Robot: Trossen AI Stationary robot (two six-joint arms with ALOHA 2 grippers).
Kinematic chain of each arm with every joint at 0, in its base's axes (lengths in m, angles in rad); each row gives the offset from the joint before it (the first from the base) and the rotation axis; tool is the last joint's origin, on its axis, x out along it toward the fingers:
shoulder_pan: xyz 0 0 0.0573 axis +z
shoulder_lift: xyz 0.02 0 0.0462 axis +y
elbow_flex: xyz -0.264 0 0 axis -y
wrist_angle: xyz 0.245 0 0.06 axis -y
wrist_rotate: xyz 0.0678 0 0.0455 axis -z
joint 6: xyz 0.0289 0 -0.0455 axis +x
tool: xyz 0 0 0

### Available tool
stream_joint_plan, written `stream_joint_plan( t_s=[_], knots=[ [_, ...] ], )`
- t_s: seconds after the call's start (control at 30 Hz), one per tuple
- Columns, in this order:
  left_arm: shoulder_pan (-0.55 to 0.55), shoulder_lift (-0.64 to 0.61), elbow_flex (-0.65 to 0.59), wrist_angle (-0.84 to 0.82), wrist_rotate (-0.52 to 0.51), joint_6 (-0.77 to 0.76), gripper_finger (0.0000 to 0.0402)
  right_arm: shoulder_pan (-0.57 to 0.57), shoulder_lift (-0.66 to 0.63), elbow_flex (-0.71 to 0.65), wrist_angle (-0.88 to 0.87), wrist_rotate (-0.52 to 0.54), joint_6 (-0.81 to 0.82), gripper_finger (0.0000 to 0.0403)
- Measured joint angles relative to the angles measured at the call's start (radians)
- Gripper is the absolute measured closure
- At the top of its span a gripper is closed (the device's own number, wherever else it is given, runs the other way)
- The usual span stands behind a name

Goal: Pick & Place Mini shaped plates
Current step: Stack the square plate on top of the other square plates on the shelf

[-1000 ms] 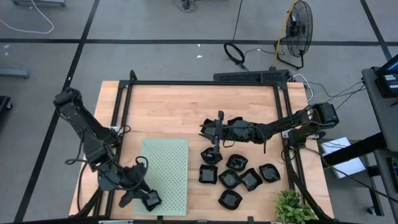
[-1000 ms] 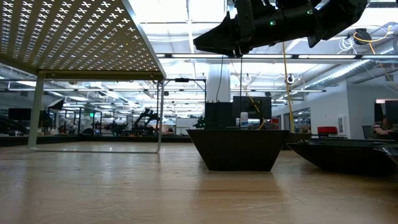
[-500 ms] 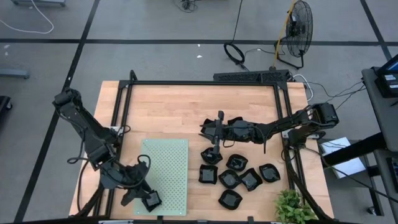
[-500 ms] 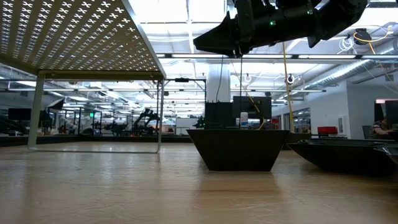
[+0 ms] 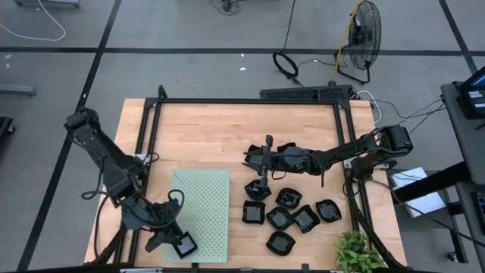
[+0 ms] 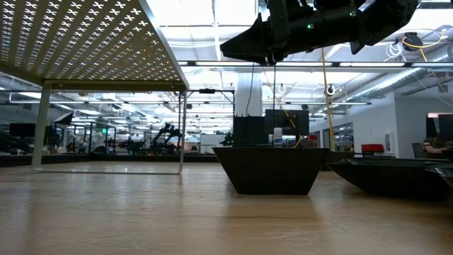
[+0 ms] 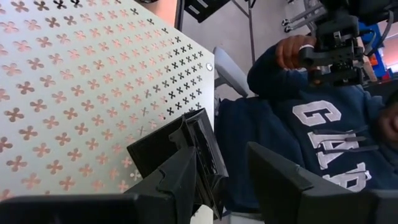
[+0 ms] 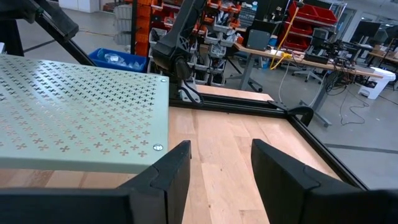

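Note:
Several mini shaped plates, small glossy black dishes, lie in a cluster (image 5: 286, 216) on the table's right half; the nearest one stands near the middle of the low view (image 6: 269, 170). One more black plate (image 5: 184, 245) sits on the pale green perforated mat (image 5: 201, 212) at its near-left corner. My left gripper (image 5: 168, 243) stands open beside that plate, which lies along one finger in the left wrist view (image 7: 161, 152). My right gripper (image 5: 254, 158) hangs open above the table's middle, just beyond the cluster's far edge, pointing at the mat (image 8: 81, 118). My left gripper has one finger (image 7: 183, 177) right against the plate's raised rim (image 7: 202, 146); whether they touch, I cannot tell. The other finger stands clear of the plate. The plate rests on the mat.
A black frame (image 5: 250, 101) runs around the table. The mat stands raised on legs (image 6: 39, 127). A potted plant (image 5: 356, 254) sits at the near right corner. A person in a blue sweatshirt (image 7: 311, 124) is beyond the table. Bare wood (image 5: 227, 129) lies at the far side.
My left gripper has rolled slightly at the mat's near-left corner without changing its opening.

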Motion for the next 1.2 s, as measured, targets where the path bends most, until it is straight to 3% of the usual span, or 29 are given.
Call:
stream_joint_plan(
  t_s=[0.27, 0.6, 0.9, 1.1, 1.2],
  knots=[
    [0.012, -0.018, 0.000, 0.003, 0.030, 0.027, 0.0254, 0.000, 0.000, 0.000, 0.000, 0.000, 0.000, 0.0247],
    [0.013, -0.109, 0.000, 0.003, -0.005, 0.149, 0.0254, 0.000, 0.000, 0.000, 0.000, 0.000, 0.000, 0.0247],
    [0.013, -0.232, 0.000, -0.033, -0.009, 0.364, 0.0254, 0.000, 0.000, 0.000, 0.000, 0.000, 0.000, 0.0247],
    [0.019, -0.320, 0.000, -0.045, -0.068, 0.690, 0.0254, 0.000, 0.000, 0.000, 0.000, 0.000, 0.000, 0.0247],
    [0.029, -0.373, 0.001, -0.097, -0.076, 0.779, 0.0254, 0.000, 0.000, 0.000, 0.000, 0.000, 0.000, 0.0247]
  ],
)
